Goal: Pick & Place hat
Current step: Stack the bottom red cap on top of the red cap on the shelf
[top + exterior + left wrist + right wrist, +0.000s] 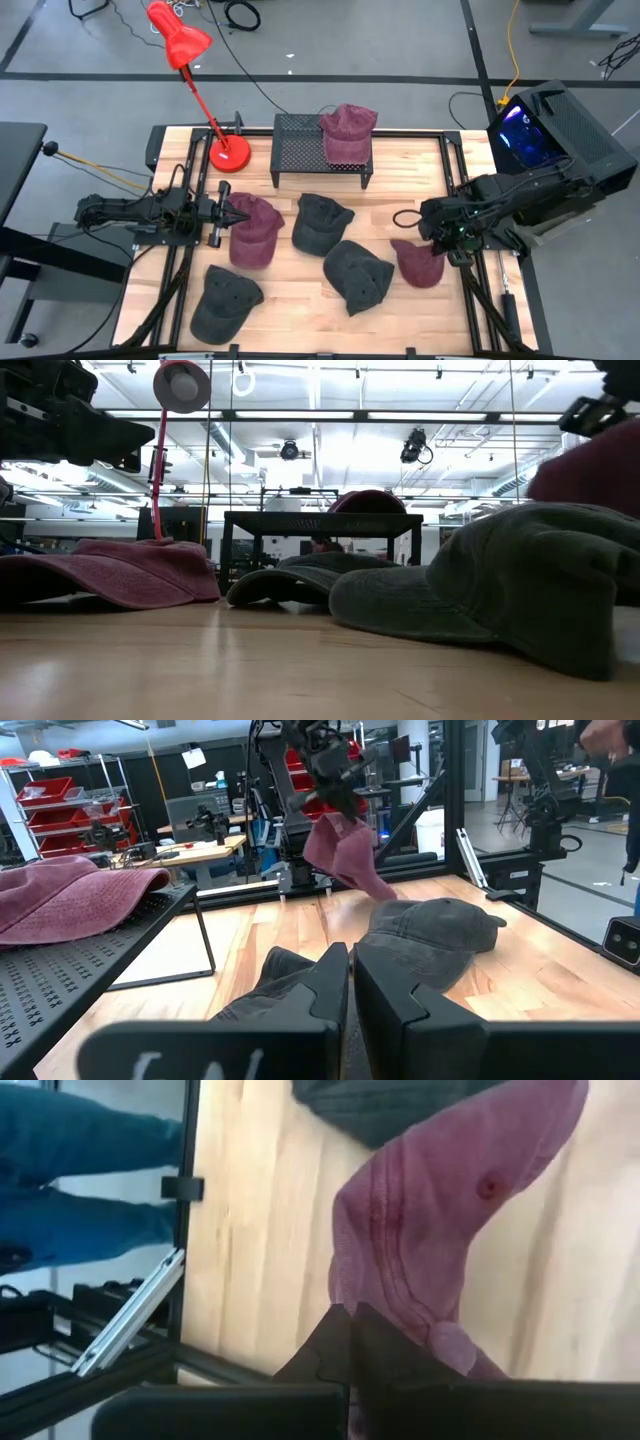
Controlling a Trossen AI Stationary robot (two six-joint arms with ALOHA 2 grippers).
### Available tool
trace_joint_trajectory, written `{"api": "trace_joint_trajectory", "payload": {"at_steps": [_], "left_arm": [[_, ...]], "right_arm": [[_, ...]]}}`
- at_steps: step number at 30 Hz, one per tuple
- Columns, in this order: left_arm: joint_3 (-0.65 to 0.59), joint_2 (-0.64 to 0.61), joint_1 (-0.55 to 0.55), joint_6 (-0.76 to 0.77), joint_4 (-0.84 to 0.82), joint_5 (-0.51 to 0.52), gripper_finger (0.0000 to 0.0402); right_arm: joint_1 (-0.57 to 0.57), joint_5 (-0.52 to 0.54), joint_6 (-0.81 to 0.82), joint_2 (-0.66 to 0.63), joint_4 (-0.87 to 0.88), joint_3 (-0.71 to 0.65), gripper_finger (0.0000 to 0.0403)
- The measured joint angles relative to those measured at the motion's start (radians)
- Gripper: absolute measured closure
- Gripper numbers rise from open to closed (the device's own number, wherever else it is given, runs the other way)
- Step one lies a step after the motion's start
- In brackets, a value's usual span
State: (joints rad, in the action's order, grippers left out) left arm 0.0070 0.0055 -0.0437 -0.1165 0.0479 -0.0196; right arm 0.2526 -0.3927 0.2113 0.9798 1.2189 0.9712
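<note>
Several caps lie on the wooden table (300, 330). My right gripper (441, 237) is shut on a maroon hat (416, 263) near the table's right side; this hat also shows in the left wrist view (343, 855) and in the low view (592, 462). Another maroon hat (253, 231) lies crown up at the left. My left gripper (228, 215) (350, 988) is shut and hovers level above that hat's left edge, pointing right. A third maroon hat (347, 132) sits on the black rack (300, 150). Three dark grey hats (320, 222) (357, 276) (225, 300) rest on the table. My right gripper pinches the maroon hat at an edge of its crown (440, 1342) between its two fingers (330, 1345), coming from above. The hat hangs below the fingers with its top button (487, 1185) facing the wrist camera. Seen from the left wrist, its lower tip (385, 890) hangs just above the wood.
A red desk lamp (228, 152) stands at the far left by the rack. Black rails (170, 290) run along the table's left and right edges. A dark grey hat (500, 585) lies just left of the held hat. Bare wood shows near the front edge.
</note>
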Motion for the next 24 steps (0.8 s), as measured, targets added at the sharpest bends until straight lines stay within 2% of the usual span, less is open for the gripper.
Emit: {"api": "trace_joint_trajectory", "payload": {"at_steps": [11, 24], "left_arm": [[0.0, 0.0, 0.0, 0.0, 0.0, 0.0, 0.0374], [0.0, 0.0, 0.0, 0.0, 0.0, 0.0, 0.0374]], "right_arm": [[-0.105, 0.084, -0.072, 0.023, 0.099, 0.188, 0.0403], [-0.198, 0.204, -0.215, 0.175, 0.16, 0.512, 0.0403]]}}
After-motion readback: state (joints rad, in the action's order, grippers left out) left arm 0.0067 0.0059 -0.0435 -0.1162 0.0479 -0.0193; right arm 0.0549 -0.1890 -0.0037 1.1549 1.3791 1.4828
